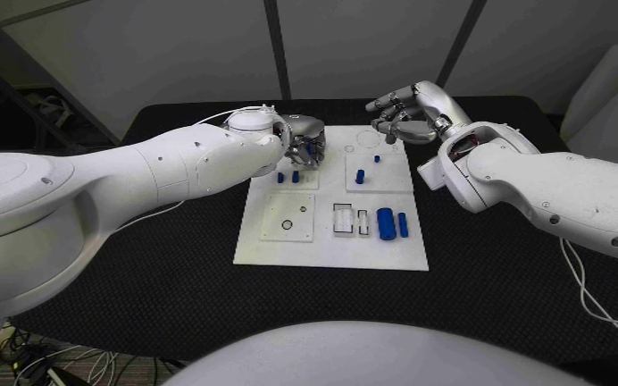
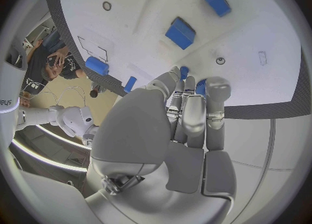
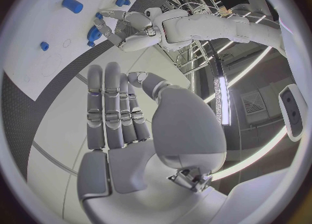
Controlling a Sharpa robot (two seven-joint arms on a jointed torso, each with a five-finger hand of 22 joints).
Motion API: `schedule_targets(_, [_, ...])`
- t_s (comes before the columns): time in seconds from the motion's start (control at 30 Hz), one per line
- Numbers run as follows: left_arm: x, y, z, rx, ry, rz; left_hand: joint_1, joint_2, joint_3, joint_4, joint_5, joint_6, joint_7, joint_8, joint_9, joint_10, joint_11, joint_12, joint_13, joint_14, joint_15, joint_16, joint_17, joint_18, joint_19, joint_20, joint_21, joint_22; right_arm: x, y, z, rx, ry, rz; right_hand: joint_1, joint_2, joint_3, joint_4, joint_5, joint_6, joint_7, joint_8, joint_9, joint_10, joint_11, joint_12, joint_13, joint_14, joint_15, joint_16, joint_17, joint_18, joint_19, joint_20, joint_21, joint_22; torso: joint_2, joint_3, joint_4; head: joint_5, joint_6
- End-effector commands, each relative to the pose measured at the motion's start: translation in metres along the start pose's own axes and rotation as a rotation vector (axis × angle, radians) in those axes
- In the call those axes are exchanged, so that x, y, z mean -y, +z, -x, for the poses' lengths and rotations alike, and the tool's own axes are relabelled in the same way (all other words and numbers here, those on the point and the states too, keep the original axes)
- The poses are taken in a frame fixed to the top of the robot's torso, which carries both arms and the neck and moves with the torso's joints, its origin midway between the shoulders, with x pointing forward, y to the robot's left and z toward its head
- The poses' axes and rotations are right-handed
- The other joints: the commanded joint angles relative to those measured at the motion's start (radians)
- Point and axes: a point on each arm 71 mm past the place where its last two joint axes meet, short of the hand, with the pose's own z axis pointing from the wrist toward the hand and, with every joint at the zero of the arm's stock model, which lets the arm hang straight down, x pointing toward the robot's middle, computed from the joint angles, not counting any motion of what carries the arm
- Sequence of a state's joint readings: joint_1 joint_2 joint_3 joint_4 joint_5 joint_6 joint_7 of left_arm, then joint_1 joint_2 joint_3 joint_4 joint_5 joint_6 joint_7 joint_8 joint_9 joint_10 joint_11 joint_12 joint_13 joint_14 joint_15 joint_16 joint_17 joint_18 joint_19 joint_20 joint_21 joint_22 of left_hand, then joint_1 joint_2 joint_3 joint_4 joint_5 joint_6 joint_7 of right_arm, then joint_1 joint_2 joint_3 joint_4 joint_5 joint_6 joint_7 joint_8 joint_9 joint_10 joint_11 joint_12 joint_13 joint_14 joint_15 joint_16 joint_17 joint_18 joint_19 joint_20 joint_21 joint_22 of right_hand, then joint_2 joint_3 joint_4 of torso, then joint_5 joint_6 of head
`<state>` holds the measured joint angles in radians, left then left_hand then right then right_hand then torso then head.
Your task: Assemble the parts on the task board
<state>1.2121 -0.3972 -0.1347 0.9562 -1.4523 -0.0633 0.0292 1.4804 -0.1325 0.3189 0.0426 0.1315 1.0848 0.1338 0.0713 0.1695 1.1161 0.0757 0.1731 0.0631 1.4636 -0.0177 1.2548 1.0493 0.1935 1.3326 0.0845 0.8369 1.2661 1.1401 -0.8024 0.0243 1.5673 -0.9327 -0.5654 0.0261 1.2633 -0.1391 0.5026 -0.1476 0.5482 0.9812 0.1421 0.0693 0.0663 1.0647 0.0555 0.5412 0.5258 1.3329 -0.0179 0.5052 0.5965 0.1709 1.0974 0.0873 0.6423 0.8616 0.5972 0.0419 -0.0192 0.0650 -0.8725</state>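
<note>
The left robot hand (image 1: 302, 143), fingers curled at the task board's (image 1: 332, 256) far-left corner, may knock the small blue parts (image 1: 288, 176); the right robot hand (image 1: 410, 115) hovers wide, holding nothing.

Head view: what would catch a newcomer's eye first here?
The white task board in the middle of the black table, with small blue parts on it. The left hand hovers over the board's far left corner, and the right hand hangs open beyond its far right edge.
</note>
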Motion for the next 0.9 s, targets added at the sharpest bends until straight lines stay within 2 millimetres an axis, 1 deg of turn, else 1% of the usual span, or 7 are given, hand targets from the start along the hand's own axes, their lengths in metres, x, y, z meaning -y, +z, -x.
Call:
schedule_targets(0.03, [-0.001, 0.001, 0.000, -0.014, 0.009, 0.010, 0.000, 0.008, 0.008, 0.000, 0.005, 0.008, -0.001, 0.001, -0.002, 0.006, 0.000, -0.004, 0.000, 0.024, 0.007, 0.004, 0.000, -0.063, 0.002, 0.005, 0.005, 0.001, -0.002, 0.000, 0.000, -0.004, -0.002, 0.013, -0.002, 0.007, -0.007, -0.001, 0.004, 0.000, 0.006, -0.006, -0.001, -0.003, 0.006, 0.002, -0.001, 0.007, 0.002, -0.006, -0.001, 0.011, 0.006, 0.000, -0.007, -0.001, 0.000, 0.0001, -0.0002, -0.001, 0.000])
schedule_targets(0.13, [-0.001, 0.001, 0.000, -0.017, 0.009, 0.013, -0.001, 0.008, 0.012, -0.001, 0.004, 0.008, -0.001, 0.000, -0.003, 0.007, 0.001, -0.005, 0.000, 0.024, 0.008, 0.005, 0.000, -0.063, 0.001, 0.006, 0.007, 0.003, -0.002, 0.000, 0.000, -0.004, -0.002, 0.013, -0.002, 0.007, -0.007, -0.001, 0.004, 0.000, 0.006, -0.006, -0.001, -0.003, 0.006, 0.002, -0.001, 0.007, 0.002, -0.006, -0.001, 0.011, 0.006, 0.000, -0.007, -0.001, 0.000, -0.0002, 0.0009, -0.003, 0.000])
schedule_targets(0.4, [-0.002, 0.003, -0.004, -0.035, 0.007, 0.018, -0.003, 0.009, 0.025, -0.006, 0.005, 0.011, 0.000, 0.000, -0.005, 0.013, 0.001, -0.007, 0.000, 0.023, 0.009, 0.008, -0.001, -0.062, 0.000, 0.008, 0.013, 0.009, -0.003, 0.001, -0.001, -0.006, -0.001, 0.015, -0.002, 0.007, -0.007, -0.001, 0.004, 0.000, 0.006, -0.006, -0.001, -0.003, 0.006, 0.002, -0.001, 0.007, 0.002, -0.006, -0.001, 0.011, 0.006, 0.000, -0.007, -0.001, 0.000, -0.0004, -0.0006, -0.001, 0.000])
schedule_targets(0.5, [-0.003, 0.004, -0.006, -0.038, 0.006, 0.021, -0.003, 0.007, 0.027, -0.008, 0.005, 0.011, 0.000, 0.000, -0.006, 0.013, 0.001, -0.008, 0.000, 0.022, 0.009, 0.009, -0.001, -0.062, -0.001, 0.008, 0.014, 0.010, -0.003, 0.001, -0.001, -0.006, -0.001, 0.015, -0.002, 0.007, -0.007, -0.001, 0.004, 0.000, 0.006, -0.006, -0.001, -0.003, 0.006, 0.002, -0.001, 0.007, 0.002, -0.006, -0.001, 0.011, 0.006, 0.000, -0.007, -0.001, 0.000, -0.0013, -0.0001, -0.002, 0.000])
schedule_targets(0.67, [-0.003, 0.005, -0.008, -0.044, 0.004, 0.023, -0.003, 0.010, 0.040, -0.014, 0.006, 0.014, 0.000, 0.000, -0.007, 0.017, 0.001, -0.010, 0.000, 0.022, 0.010, 0.012, 0.001, -0.063, -0.002, 0.010, 0.020, 0.015, -0.003, 0.001, -0.001, -0.006, 0.000, 0.015, -0.002, 0.007, -0.007, -0.001, 0.004, 0.000, 0.006, -0.006, -0.001, -0.003, 0.006, 0.002, -0.001, 0.007, 0.002, -0.006, -0.001, 0.011, 0.006, 0.000, -0.007, -0.001, 0.001, -0.0005, 0.0024, -0.003, 0.000])
schedule_targets(0.8, [-0.003, 0.005, -0.010, -0.049, 0.003, 0.018, -0.002, 0.017, 0.062, -0.026, 0.006, 0.028, -0.001, 0.006, -0.008, 0.038, -0.002, -0.007, 0.002, 0.021, 0.007, 0.020, 0.004, -0.063, -0.001, 0.010, 0.037, 0.026, -0.003, 0.001, -0.001, -0.007, 0.000, 0.016, -0.002, 0.007, -0.007, -0.001, 0.004, 0.000, 0.006, -0.006, -0.001, -0.003, 0.006, 0.002, -0.001, 0.007, 0.002, -0.006, -0.001, 0.011, 0.006, 0.000, -0.007, -0.001, 0.001, -0.0003, 0.0010, -0.002, 0.000])
schedule_targets(0.9, [-0.002, 0.006, -0.011, -0.048, 0.002, 0.014, 0.003, 0.023, 0.083, -0.040, -0.013, 0.038, -0.001, 0.008, -0.008, 0.052, -0.004, -0.006, 0.002, 0.020, 0.005, 0.022, 0.003, -0.064, -0.001, 0.008, 0.047, 0.034, -0.004, 0.001, -0.001, -0.007, 0.000, 0.016, -0.002, 0.007, -0.007, -0.001, 0.004, 0.000, 0.006, -0.006, -0.001, -0.003, 0.006, 0.002, -0.001, 0.007, 0.002, -0.006, -0.001, 0.011, 0.006, 0.000, -0.007, -0.001, 0.001, -0.0008, 0.0002, -0.002, 0.000])
